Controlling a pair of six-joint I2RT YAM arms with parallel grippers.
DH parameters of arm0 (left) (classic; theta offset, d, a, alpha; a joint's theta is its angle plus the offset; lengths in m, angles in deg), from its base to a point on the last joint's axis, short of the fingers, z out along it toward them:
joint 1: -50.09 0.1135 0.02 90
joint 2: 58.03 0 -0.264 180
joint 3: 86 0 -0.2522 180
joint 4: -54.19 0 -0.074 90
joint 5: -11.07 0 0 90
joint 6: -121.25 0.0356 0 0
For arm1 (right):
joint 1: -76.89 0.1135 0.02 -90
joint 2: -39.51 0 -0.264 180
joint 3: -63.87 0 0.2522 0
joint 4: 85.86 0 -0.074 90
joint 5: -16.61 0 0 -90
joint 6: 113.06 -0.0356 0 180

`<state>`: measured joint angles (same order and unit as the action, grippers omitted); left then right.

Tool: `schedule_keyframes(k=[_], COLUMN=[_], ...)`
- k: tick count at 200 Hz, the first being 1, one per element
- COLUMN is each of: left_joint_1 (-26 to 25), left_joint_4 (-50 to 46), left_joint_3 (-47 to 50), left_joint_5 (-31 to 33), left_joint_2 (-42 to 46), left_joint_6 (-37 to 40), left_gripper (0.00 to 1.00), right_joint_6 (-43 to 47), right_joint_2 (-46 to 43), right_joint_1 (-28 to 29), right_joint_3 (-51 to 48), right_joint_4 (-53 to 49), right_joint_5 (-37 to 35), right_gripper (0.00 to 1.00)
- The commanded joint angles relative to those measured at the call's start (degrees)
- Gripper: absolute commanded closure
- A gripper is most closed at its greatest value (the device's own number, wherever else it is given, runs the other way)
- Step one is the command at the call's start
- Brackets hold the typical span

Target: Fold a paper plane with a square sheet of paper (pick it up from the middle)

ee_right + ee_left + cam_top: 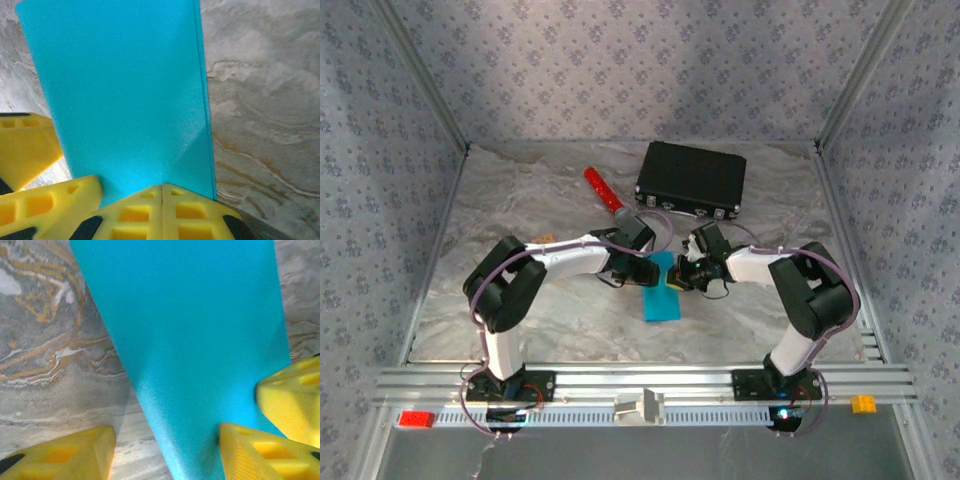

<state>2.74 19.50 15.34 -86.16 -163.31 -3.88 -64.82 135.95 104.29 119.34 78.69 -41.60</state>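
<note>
Right pincer (162,187) closed, tips against paper (120,90)

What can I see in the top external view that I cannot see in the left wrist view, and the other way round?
Top external view: the black case and the red cylinder lie at the far side of the table. Left wrist view: from close, there are orange-brown veins in the table surface, and the left gripper has its jaws apart over the blue paper. Both: the blue paper lying flat on the grey marbled table.
</note>
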Motion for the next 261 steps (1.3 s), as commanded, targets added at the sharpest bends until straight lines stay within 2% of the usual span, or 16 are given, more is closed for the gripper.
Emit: schedule_keyframes(k=[1, 33, 66, 81, 107, 193, 261], left_joint_1=[1.05, 3.46, 5.83, 6.30, 6.47, 7.00, 8.73], left_joint_4=[7.88, 15.13, 24.51, 28.67, 33.68, 34.62, 35.28], left_joint_3=[0.99, 3.84, 7.57, 8.81, 9.45, 11.30, 17.48], left_joint_5=[-0.46, -5.88, -15.21, -18.58, -23.13, -23.65, -20.23], left_joint_2=[5.48, 10.18, 8.70, 6.73, 3.34, -1.22, -2.16], left_joint_6=[-3.26, -8.61, -14.08, -16.63, -19.71, -20.32, -15.05], left_gripper=[0.40, 0.41, 0.68, 0.85, 1.00, 1.00, 1.00], right_joint_6=[5.28, 5.29, 4.99, 4.68, 4.26, 3.44, 2.75], right_joint_2=[1.52, 2.16, 2.34, 2.47, 2.44, 2.48, 2.53], right_joint_1=[-1.35, -1.91, -1.98, -1.98, -1.94, -1.84, -1.66], right_joint_3=[0.35, 1.09, 0.85, 0.74, 0.69, 0.29, -0.66], right_joint_4=[-10.99, -11.49, -11.32, -11.24, -11.07, -10.69, -9.87], right_joint_5=[-5.45, -5.52, -5.78, -5.91, -6.09, -6.22, -6.34], right_gripper=[1.00, 1.00, 1.00, 1.00, 1.00, 1.00, 1.00])
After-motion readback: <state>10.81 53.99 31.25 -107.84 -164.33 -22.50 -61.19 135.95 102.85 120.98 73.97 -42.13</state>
